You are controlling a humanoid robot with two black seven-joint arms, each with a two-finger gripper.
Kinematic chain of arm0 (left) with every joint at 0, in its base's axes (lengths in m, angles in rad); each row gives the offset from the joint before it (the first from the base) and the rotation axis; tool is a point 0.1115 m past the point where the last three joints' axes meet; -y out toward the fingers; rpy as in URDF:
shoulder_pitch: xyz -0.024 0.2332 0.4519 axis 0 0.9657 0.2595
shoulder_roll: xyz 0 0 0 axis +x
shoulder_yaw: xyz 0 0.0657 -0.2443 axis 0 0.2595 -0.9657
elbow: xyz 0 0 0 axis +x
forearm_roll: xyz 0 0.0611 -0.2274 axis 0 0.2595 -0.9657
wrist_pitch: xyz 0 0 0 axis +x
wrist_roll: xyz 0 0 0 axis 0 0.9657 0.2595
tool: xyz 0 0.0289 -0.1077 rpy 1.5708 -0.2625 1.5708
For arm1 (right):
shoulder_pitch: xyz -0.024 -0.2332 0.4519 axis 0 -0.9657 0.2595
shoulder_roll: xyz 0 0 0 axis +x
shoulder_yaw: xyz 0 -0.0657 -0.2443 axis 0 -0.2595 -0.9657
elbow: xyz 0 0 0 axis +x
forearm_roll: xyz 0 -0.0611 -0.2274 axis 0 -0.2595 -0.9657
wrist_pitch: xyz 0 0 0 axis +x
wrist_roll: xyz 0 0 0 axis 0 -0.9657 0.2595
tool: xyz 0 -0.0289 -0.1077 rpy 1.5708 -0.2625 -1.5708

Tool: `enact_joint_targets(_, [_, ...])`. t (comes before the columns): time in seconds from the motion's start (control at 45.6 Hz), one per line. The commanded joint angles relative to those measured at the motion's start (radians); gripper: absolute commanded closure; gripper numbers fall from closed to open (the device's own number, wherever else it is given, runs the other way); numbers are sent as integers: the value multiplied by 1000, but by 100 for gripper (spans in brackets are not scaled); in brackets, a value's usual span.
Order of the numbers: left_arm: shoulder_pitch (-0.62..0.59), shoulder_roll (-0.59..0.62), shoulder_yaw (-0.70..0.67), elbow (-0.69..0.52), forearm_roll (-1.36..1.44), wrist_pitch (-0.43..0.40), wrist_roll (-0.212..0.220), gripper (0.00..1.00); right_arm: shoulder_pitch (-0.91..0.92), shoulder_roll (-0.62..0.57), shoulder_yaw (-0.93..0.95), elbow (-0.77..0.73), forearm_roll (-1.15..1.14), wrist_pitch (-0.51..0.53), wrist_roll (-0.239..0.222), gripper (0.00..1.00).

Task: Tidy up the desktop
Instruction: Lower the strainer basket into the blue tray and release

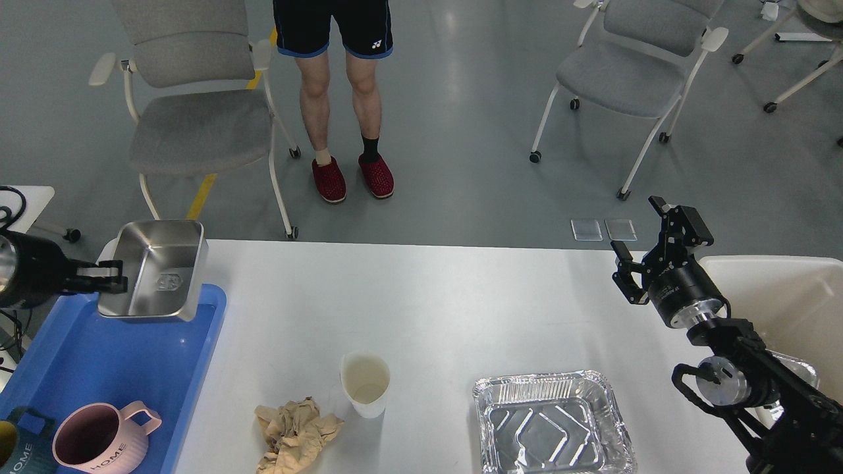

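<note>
The white desktop (pixel 461 303) spans the view. On it lie a crumpled brown paper (pixel 296 434), a white paper cup (pixel 365 384) standing upright, and an empty foil tray (pixel 552 424) at the front. My left gripper (pixel 115 276) is shut on the left rim of a square steel bowl (pixel 157 268), holding it tilted above the far end of the blue plastic tray (pixel 99 359). My right gripper (pixel 642 243) is open and empty, raised above the desktop's far right edge.
A pink mug (pixel 99 444) marked HOME and a dark cup (pixel 16 444) stand in the blue tray's near end. A cream bin (pixel 784 296) sits at the right. Beyond the table stand a person (pixel 342 99) and two grey chairs (pixel 191 105).
</note>
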Motion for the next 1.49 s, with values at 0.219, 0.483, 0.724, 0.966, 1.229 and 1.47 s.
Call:
enact_joint_targets(0.219, [-39,177,-39,10,-98,-81,-13,100,0,5,-2,0,0,0,0,0])
enact_joint_targets(0.483, [42,-50,108,288,-100,143,-30,100,-4,0,0,6,0,0,0,0])
enact_joint_targets(0.724, [153,-309,111,644,-94,241,-39,100,-15,0,0,6,0,0,0,0])
enact_joint_targets(0.966, [226,-447,117,791,-88,333,-61,100,-15,0,0,6,0,0,0,0])
enact_joint_targets(1.229, [242,-467,108,796,-101,428,-59,58,-15,0,0,6,0,0,0,0])
enact_joint_targets(1.47, [233,-457,120,787,-100,499,-58,14,-15,0,0,6,0,0,0,0])
